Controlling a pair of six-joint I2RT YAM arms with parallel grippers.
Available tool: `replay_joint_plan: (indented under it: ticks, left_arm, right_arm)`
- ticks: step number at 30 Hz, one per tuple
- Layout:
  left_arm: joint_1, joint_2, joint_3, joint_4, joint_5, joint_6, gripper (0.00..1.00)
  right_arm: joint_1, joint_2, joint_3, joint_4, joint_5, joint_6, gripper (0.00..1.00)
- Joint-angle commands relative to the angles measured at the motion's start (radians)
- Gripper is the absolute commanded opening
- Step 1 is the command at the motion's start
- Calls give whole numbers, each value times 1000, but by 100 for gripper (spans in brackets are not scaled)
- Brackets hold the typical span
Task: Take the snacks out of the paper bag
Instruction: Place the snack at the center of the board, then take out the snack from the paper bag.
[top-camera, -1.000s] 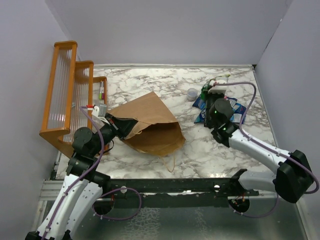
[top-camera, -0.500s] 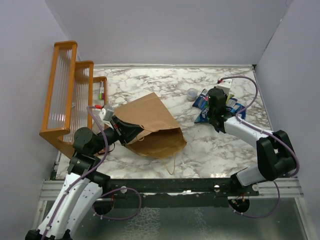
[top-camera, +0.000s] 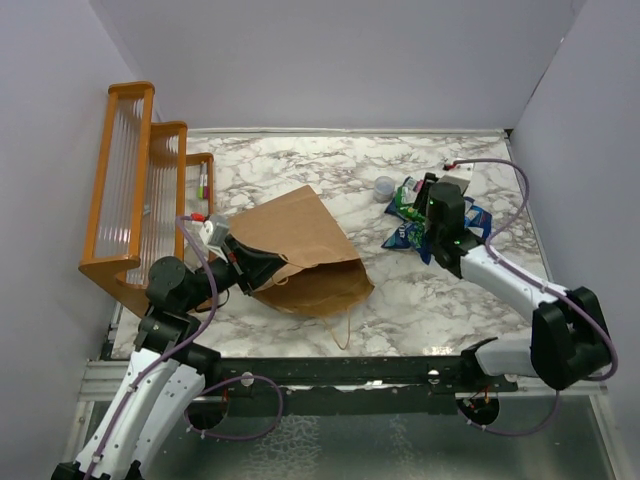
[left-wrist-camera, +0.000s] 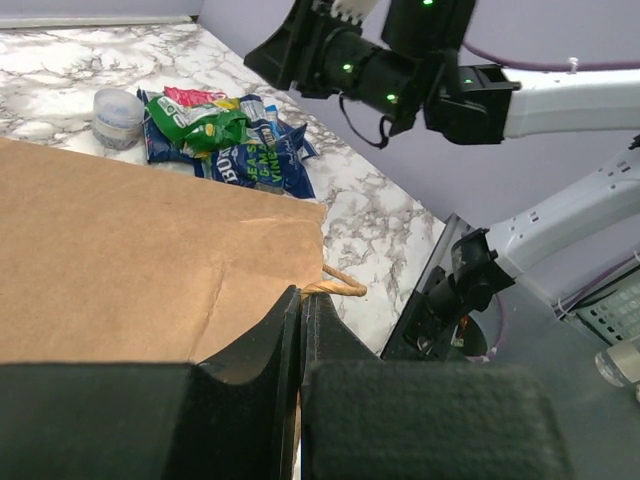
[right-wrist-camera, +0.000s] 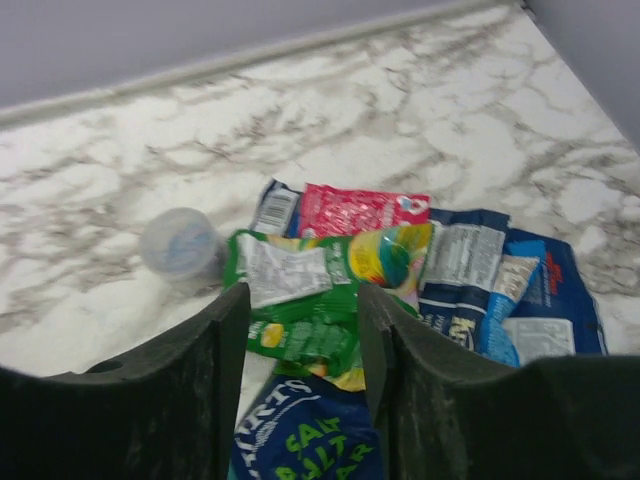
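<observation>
The brown paper bag (top-camera: 300, 240) lies on its side on the marble table, mouth toward the near edge. My left gripper (top-camera: 268, 264) is shut on one of the bag's twisted handles (left-wrist-camera: 335, 283), and the fingertips (left-wrist-camera: 302, 296) meet on the cord. The snacks (top-camera: 408, 212) lie in a pile at the back right: a green packet (right-wrist-camera: 300, 290) on top, a red one (right-wrist-camera: 360, 208) behind it and blue ones (right-wrist-camera: 520, 290) around. My right gripper (right-wrist-camera: 302, 300) hovers open just over the green packet, touching nothing. The bag's inside is partly visible.
A small clear plastic cup (top-camera: 384, 186) stands just left of the snack pile. An orange wooden rack (top-camera: 140, 180) fills the far left side. The bag's other handle (top-camera: 340, 325) trails toward the near table edge. The right wall stands close to the pile.
My right gripper has come down and opened, and the green packet now rests on the pile. The left gripper holds the bag as before.
</observation>
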Motion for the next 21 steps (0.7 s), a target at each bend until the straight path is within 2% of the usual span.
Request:
replay_joint_plan:
  ticks: [1,3,5,10,14,21]
  left_arm:
    - [-1,-17,2,-3,6,24,0]
    - [-1,-20,0,0,3,27,0]
    - [-1,-23,-5,7,-5,26,0]
    - [-1,-36,-6,20,-26,18,0]
    - [-1,-54,-2,6,-67,22,0]
    - [-1,-63,10,-25,-146,26,0]
  right_arm:
    - [3,-152,-61,132,-311,-81,51]
    - [4,-203,-105,211,-562,-152,53]
    - [5,-236,-141,284,-723,-186,53]
    - [32,-293,-184,364,-923,-208,56]
    - [133,-333,-225,446,-1055,-279,57]
    - [438,-398,-264,425,-1174,-662,58]
